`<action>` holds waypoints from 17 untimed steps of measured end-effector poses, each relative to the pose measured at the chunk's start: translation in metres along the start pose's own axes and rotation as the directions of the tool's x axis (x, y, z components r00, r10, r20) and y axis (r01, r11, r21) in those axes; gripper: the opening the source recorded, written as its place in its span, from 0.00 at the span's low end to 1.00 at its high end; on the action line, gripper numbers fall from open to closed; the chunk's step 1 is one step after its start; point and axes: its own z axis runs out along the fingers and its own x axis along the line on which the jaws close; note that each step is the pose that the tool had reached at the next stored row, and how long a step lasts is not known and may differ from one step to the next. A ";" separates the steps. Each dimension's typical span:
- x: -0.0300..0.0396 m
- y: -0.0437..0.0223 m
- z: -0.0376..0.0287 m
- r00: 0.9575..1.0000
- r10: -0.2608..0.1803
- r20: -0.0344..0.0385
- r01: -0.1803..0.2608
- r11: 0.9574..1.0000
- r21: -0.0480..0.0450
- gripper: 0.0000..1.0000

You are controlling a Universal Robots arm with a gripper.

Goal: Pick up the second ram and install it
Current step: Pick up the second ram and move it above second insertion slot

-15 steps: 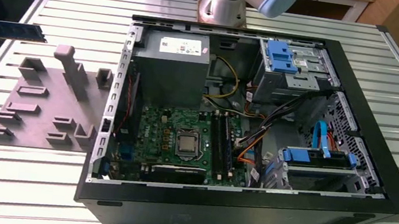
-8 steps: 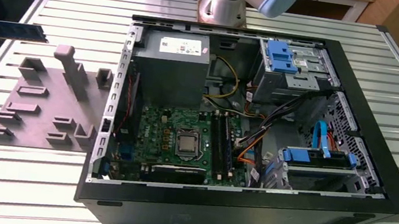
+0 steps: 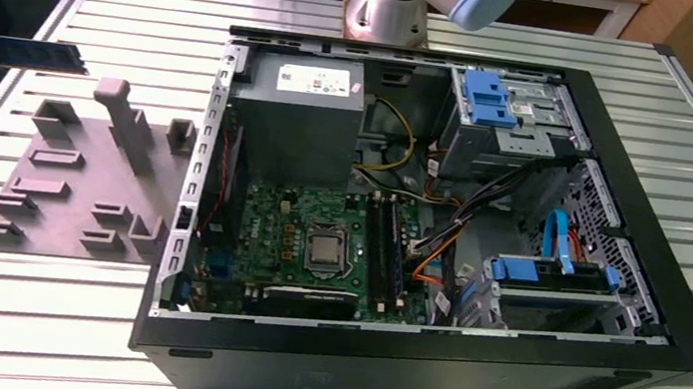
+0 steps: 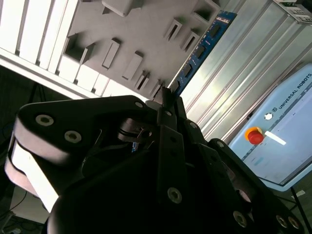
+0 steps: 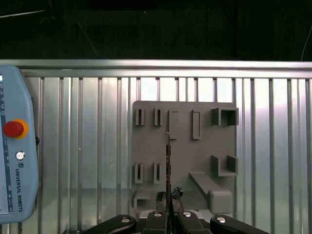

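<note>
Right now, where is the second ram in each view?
Exterior view: the second ram hangs at the exterior view's far left, beyond the grey holder plate.
Second wrist view: slanting blue stick beside the plate.
First wrist view: edge-on sliver across the plate.
Shared landmark: the plate.

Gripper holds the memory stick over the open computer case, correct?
No. The gripper holds the memory stick over the grey holder plate, not the open computer case; the first wrist view shows the plate beneath it.
</note>
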 end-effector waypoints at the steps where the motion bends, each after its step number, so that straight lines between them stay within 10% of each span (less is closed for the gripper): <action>1: 0.0000 -0.0006 0.0000 1.000 0.000 0.000 0.000 1.000 0.000 0.14; 17: -0.0001 -0.0091 -0.0001 1.000 0.000 0.000 0.000 1.000 0.000 0.14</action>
